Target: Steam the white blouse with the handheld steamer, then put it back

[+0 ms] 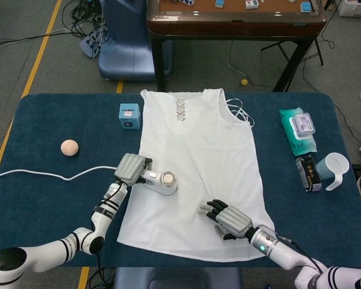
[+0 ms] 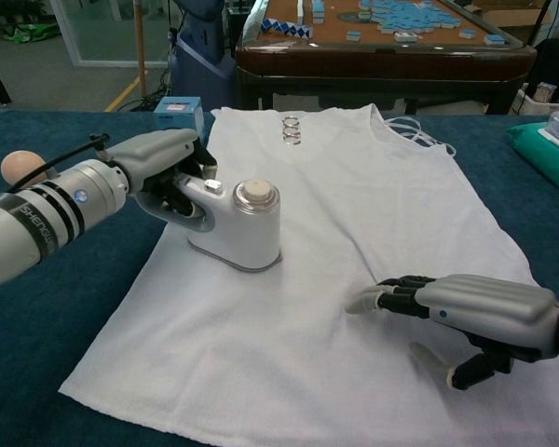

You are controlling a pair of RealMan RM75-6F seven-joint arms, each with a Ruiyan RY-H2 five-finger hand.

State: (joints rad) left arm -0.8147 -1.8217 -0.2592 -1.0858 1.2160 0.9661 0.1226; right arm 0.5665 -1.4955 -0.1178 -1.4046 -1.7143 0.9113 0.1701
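Note:
The white blouse (image 1: pixel 198 162) (image 2: pixel 354 205) lies flat on the blue table, neckline toward the far edge. My left hand (image 1: pixel 131 169) (image 2: pixel 158 168) grips the handle of the white handheld steamer (image 1: pixel 163 182) (image 2: pixel 238 226), whose base rests on the blouse's left half. Its white cord (image 1: pixel 42 175) trails off to the left. My right hand (image 1: pixel 228 218) (image 2: pixel 475 312) lies with its fingers spread over the lower right part of the blouse, holding nothing.
A small blue box (image 1: pixel 130 114) (image 2: pixel 179 112) and a peach ball (image 1: pixel 69 147) (image 2: pixel 19 166) sit left of the blouse. At the right are a wipes pack (image 1: pixel 299 129), a dark carton (image 1: pixel 309 173) and a white cup (image 1: pixel 335 168). A brown table (image 1: pixel 234 18) stands beyond.

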